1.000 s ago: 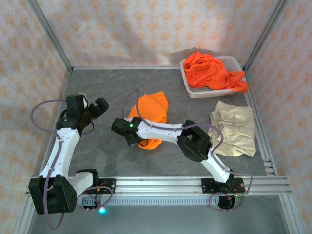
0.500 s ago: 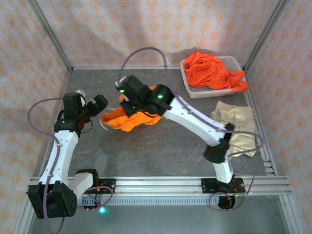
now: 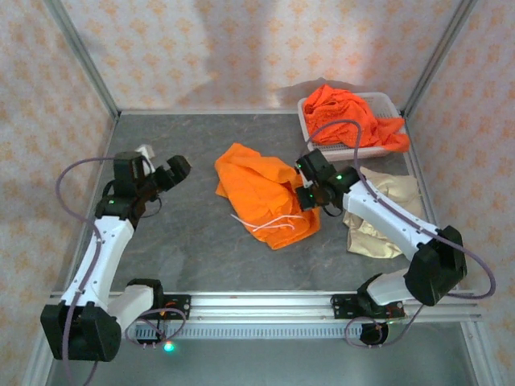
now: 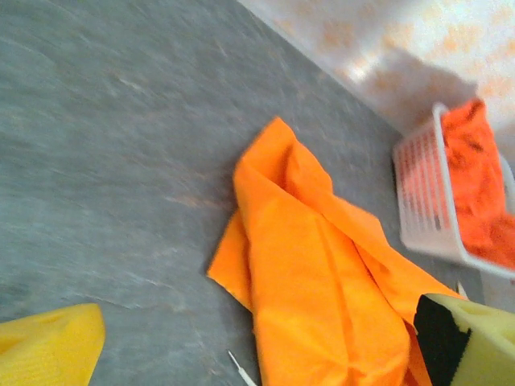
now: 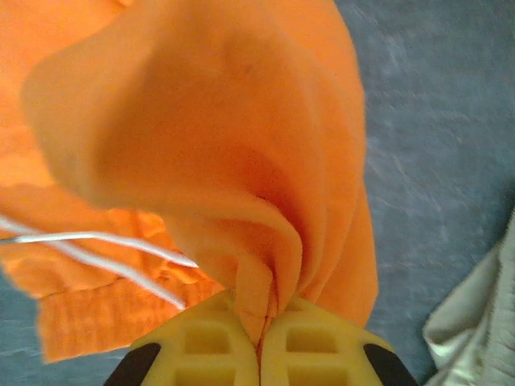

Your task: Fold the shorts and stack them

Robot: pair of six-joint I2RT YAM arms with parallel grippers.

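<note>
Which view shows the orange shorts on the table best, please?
The top external view: the orange shorts show almost whole. The left wrist view crops one end; the right wrist view shows a fold pinched between the right fingers.

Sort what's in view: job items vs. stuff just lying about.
Job:
- orange shorts on the table, pinched in the shut right pincer
- beige shorts beside them
- orange heap in the white mesh basket

Lying about:
- the white mesh basket itself
</note>
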